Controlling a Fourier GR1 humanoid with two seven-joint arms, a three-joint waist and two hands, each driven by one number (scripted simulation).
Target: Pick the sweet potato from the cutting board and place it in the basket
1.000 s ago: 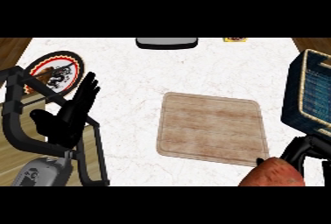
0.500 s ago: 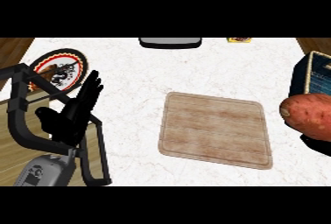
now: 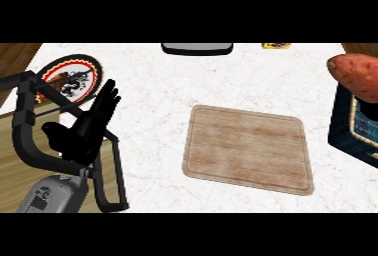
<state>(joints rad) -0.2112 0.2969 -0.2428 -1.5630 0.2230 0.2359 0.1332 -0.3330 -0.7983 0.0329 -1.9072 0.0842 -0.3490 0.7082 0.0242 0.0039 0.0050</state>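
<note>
In the head view we see the sweet potato at the right edge, above the dark basket, whose woven wall and pale rim show just beneath it. Our right hand does not show here at all, so we cannot tell how its fingers stand or whether they carry the potato; we judge the potato is positioned there for lowering into the basket. It is reddish-brown, rounded and tapering, with a dull, slightly mottled skin.

The cutting board lies bare near the middle of the counter, a pale wooden slab with rounded corners and visible grain. The counter is white and faintly veined like marble.

Our left hand rests at the left, black fingers straight and pointing up, holding nothing. Beyond it sits a round patterned plate with a red rim.
</note>
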